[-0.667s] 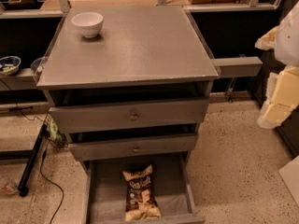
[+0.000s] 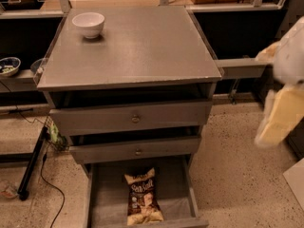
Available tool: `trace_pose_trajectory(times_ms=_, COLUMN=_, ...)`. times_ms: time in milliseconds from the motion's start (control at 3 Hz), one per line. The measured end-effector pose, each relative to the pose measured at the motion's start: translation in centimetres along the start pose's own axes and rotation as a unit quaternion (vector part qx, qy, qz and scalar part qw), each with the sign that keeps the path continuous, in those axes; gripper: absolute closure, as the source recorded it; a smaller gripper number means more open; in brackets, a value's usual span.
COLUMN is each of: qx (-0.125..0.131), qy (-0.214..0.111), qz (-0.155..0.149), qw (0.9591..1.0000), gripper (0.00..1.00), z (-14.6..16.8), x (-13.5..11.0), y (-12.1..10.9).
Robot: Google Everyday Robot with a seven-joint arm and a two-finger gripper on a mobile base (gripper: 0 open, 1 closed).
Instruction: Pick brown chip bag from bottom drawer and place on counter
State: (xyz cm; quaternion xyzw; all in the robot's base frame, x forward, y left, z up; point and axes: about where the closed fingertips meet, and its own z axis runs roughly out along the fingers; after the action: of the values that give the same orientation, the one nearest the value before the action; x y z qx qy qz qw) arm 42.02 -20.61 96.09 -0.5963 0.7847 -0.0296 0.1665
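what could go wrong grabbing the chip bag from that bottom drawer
1. The claw hangs right of the counter, far from the brown chip bag; the middle drawer juts out over the bottom drawer, so the claw could clip it going down.
2. The bag lies flat, so a grasp may slip.
3. The white bowl sits on the counter; placing nearby could knock it.

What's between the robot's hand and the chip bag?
Camera view: speckled floor and a side wall of the bottom drawer separate the gripper at right from the brown chip bag.
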Motion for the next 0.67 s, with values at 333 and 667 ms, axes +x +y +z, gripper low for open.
trace_pose_trajectory(times_ms=333, qx=-0.02, qy=-0.003, qz=0.008, qw=0.9998, gripper=0.0, z=2.0, x=0.0, y=2.6)
trace_pose_trajectory(times_ms=667, qx=-0.055, qy=-0.005, qz=0.021, qw=0.9982, gripper=0.0, z=5.1, x=0.5, y=5.5)
